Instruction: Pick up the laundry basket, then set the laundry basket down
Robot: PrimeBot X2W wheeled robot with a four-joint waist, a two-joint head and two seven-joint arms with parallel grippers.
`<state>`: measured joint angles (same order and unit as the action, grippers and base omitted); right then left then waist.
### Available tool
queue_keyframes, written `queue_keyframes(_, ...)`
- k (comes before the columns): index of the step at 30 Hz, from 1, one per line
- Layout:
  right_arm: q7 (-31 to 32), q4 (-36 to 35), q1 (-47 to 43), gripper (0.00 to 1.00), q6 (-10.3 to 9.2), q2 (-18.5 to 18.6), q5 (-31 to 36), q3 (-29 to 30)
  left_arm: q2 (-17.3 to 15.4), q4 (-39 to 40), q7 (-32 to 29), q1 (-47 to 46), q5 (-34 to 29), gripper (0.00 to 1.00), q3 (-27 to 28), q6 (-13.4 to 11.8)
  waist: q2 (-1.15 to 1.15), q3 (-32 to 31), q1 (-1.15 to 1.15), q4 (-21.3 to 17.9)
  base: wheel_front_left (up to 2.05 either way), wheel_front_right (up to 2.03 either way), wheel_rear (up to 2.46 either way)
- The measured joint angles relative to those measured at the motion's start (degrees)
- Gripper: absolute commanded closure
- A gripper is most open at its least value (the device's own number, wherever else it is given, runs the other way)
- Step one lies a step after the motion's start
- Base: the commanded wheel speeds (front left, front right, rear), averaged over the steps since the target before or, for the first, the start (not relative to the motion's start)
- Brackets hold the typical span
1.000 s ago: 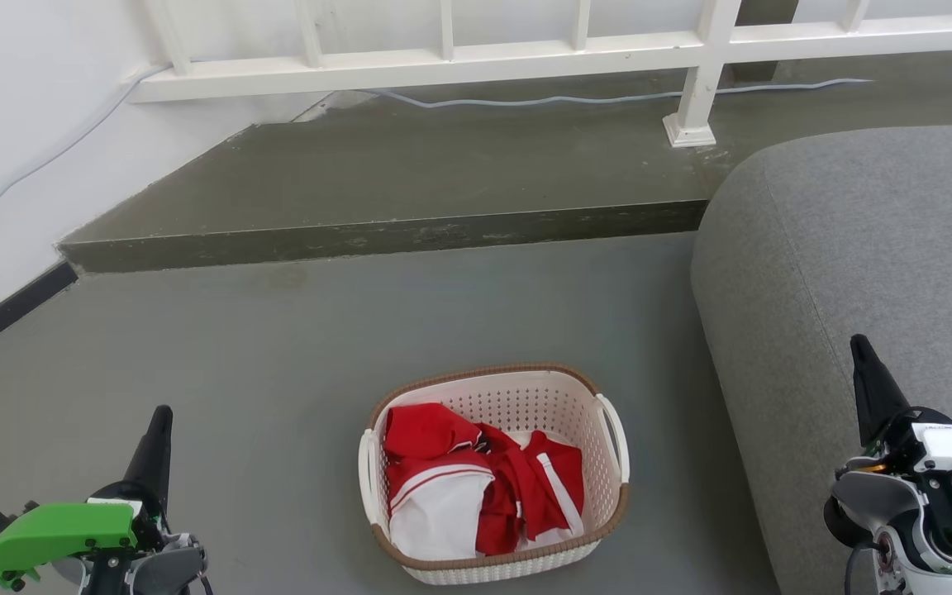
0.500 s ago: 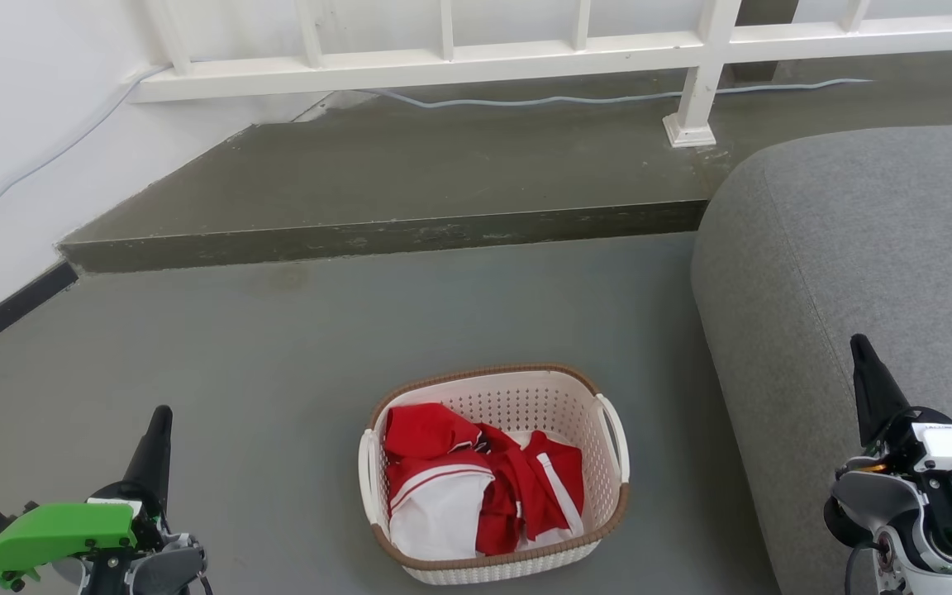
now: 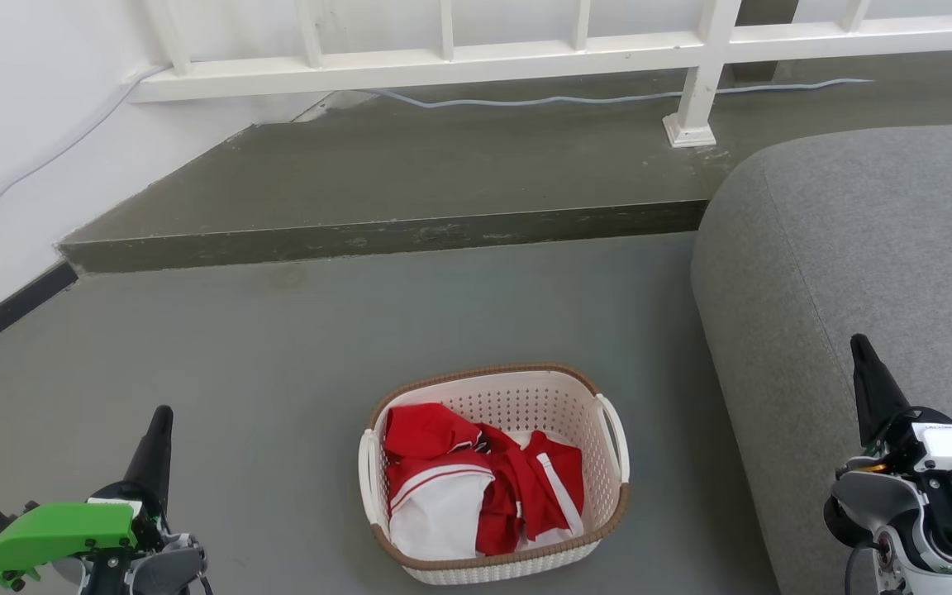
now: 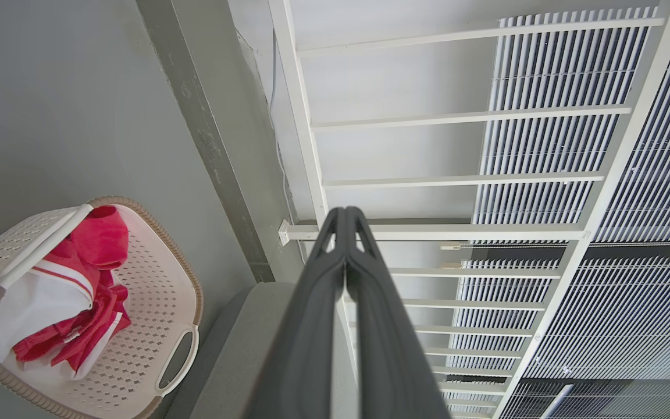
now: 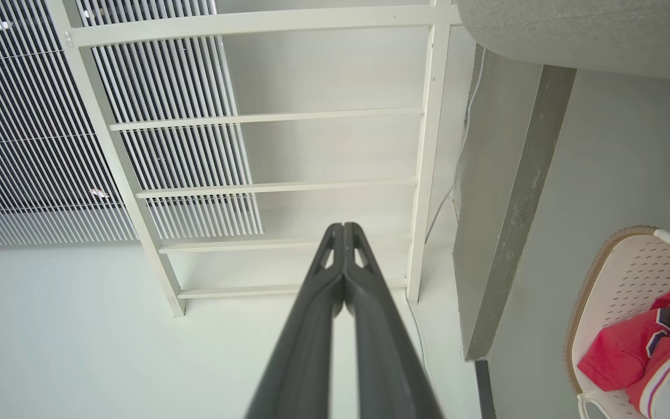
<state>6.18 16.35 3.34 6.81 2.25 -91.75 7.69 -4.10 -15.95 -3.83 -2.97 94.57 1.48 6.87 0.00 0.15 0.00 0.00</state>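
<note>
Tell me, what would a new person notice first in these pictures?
The cream-white, brown-rimmed perforated plastic laundry basket stands on the grey floor at the lower middle, holding red and white clothes. A rounded grey fabric sofa sits at the right; the left gripper and right gripper are shut at the lower corners.

You see a cream-white, hole-dotted, brown-edged basket (image 3: 517,399), red clothes (image 3: 525,483) with white stripes, a grey floor (image 3: 278,372), a grey sofa (image 3: 856,248) and a white railing (image 3: 443,58).
</note>
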Motion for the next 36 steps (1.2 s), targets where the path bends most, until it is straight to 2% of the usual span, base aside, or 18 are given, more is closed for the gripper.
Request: queue_keyframes(36,0.00,-0.14,0.00,1.00,0.00,-0.01,0.00,0.00,0.01,-0.10,-0.14,-0.03,0.00,1.00,0.13,0.01,0.00,0.00,0.00,0.00,0.00,0.00,0.00)
